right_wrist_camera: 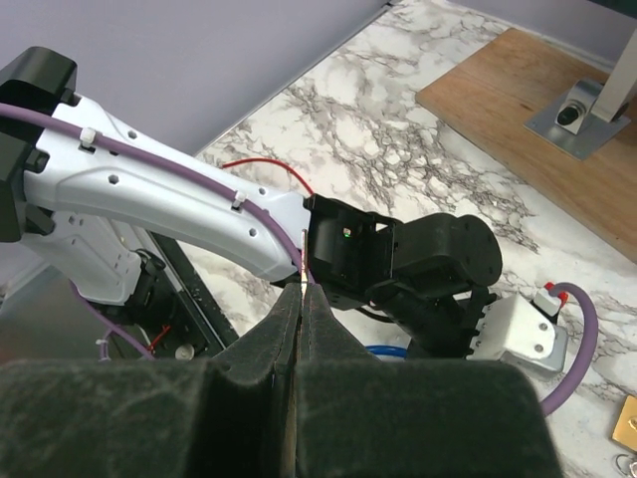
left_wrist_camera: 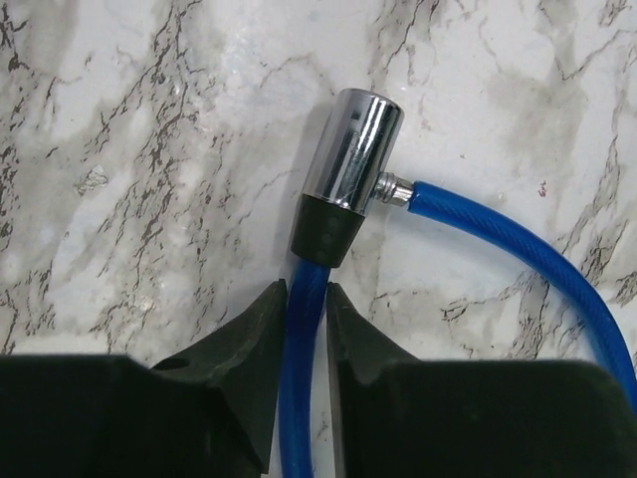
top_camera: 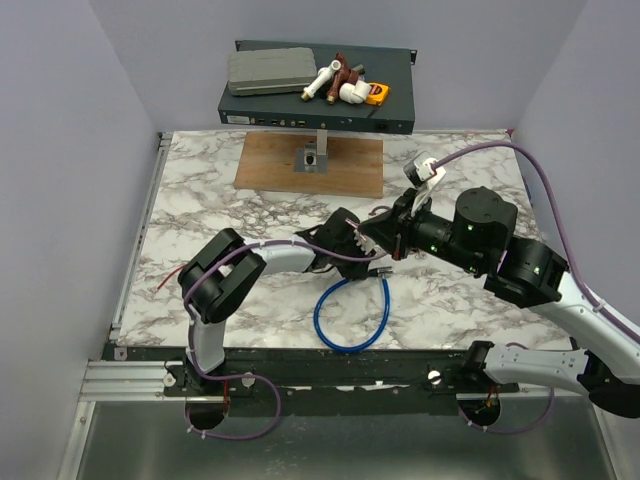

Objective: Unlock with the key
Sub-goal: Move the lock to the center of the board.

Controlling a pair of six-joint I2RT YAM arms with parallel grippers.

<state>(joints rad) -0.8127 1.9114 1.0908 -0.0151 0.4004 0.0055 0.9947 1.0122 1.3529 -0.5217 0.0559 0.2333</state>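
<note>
A blue cable lock (top_camera: 350,318) lies looped on the marble table (top_camera: 200,190). In the left wrist view its chrome lock head (left_wrist_camera: 353,149) has a black collar, and the cable's metal plug end (left_wrist_camera: 396,187) sits in its side. My left gripper (left_wrist_camera: 307,299) is part open around the blue cable (left_wrist_camera: 302,349) just below the collar. My right gripper (right_wrist_camera: 302,294) is shut on the key (right_wrist_camera: 302,261), a thin silver blade seen edge-on, sticking out of the fingertips. It hovers just right of the left gripper (top_camera: 350,243). The right gripper (top_camera: 388,240) points left toward it.
A wooden board (top_camera: 270,165) with a metal post stands at the back centre. Behind it a black box (top_camera: 300,100) carries a grey case and pipe fittings. A thin red strand (top_camera: 163,280) lies left of the left arm. Purple walls close both sides.
</note>
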